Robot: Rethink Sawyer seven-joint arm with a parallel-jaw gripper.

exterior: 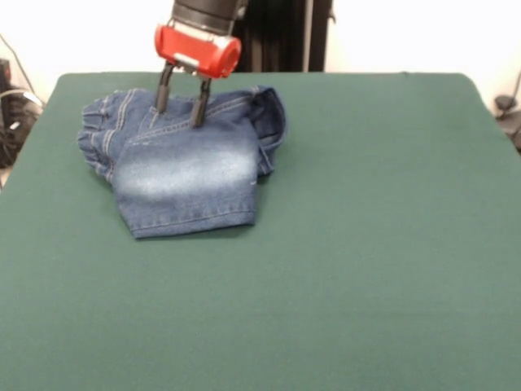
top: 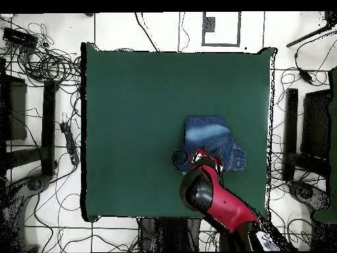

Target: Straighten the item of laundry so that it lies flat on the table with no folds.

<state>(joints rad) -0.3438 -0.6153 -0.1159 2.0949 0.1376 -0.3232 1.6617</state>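
Jeans (exterior: 183, 167): blue denim, mid to dark at the gathered waistband and folded parts, with a broad faded whitish patch across the upper leg panel; seams in lighter thread.
Table (exterior: 366, 244): uniform dark green cloth, no pattern, edge to edge.
Gripper (exterior: 180, 106): bright red housing with a pale grey plate on its face, two black fingers (exterior: 198, 110) below.
Arm (top: 227, 204): red casing with black sections.
Floor (top: 164, 29) around the table: white, strewn with black cables.

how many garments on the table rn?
1. A single pair of folded blue denim jeans lies on the green table, toward its far left in the front view, directly under the open claw. Nothing else visible, though folds could hide something.
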